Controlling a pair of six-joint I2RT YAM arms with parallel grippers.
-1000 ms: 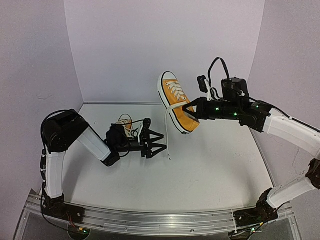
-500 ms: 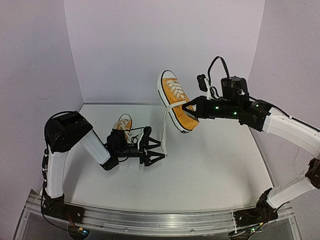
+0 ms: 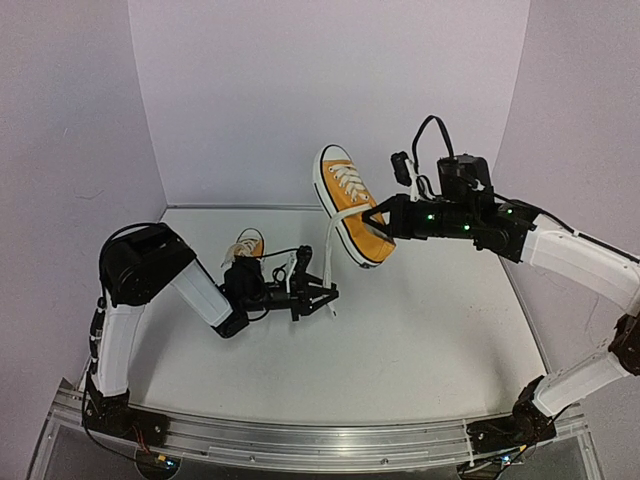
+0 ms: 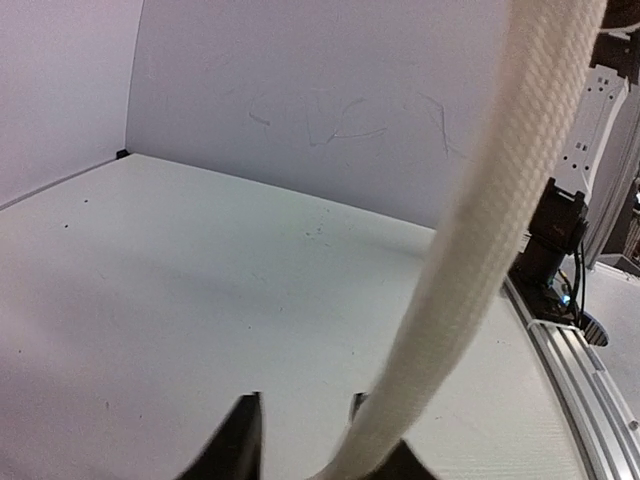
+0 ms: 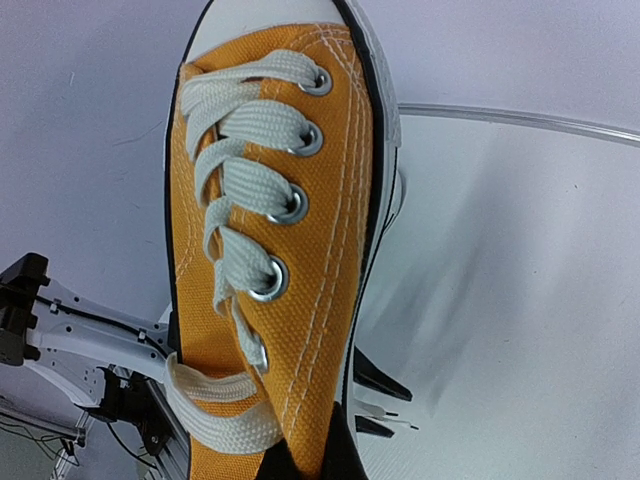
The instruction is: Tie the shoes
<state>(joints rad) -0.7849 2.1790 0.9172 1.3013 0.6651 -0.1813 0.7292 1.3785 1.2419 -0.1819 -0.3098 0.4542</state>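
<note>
Clamping the raised shoe point(image 3: 350, 208), right hand point(image 3: 372, 217) clears the table point(image 3: 430, 340); left hand point(image 3: 325, 297) straddles its lace point(image 3: 327, 255), part-open.

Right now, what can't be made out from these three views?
- Second shoe: top view, mostly behind the left arm; lace state unreadable.
- Lace end: left wrist view, blurred close-up, runs off the bottom edge between the left claw's fingers; too small from the top.
- Right claw contact on the raised shoe: right wrist view, cut off at the bottom edge; heel unseen.
</note>
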